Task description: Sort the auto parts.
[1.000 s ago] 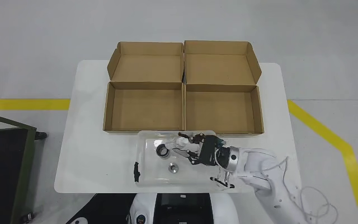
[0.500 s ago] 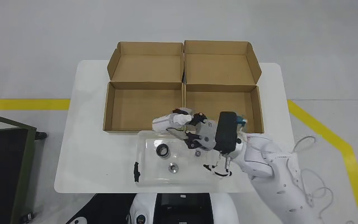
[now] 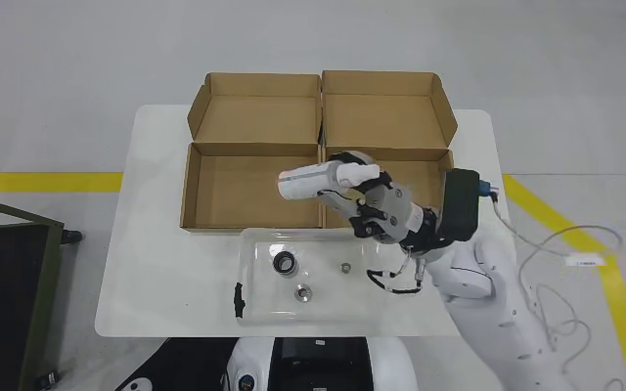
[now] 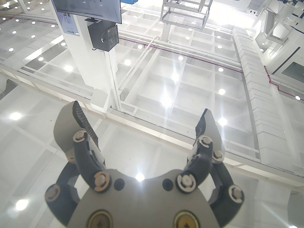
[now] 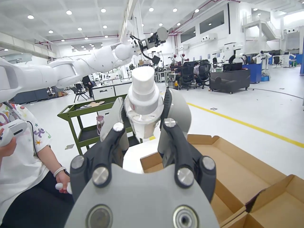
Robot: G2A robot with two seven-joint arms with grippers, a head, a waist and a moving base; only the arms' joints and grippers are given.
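Aloft, right gripper (image 3: pixel 349 188) grips part (image 3: pixel 307 183), over boxes (image 3: pixel 245 192)

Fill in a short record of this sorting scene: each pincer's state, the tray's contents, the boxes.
Right pincer: shut on white cylindrical part, held over the cardboard boxes
Left pincer: open, holding nothing
Clear tray: dark ring, small metal piece, smaller piece
Cardboard boxes: two, side by side, lids open
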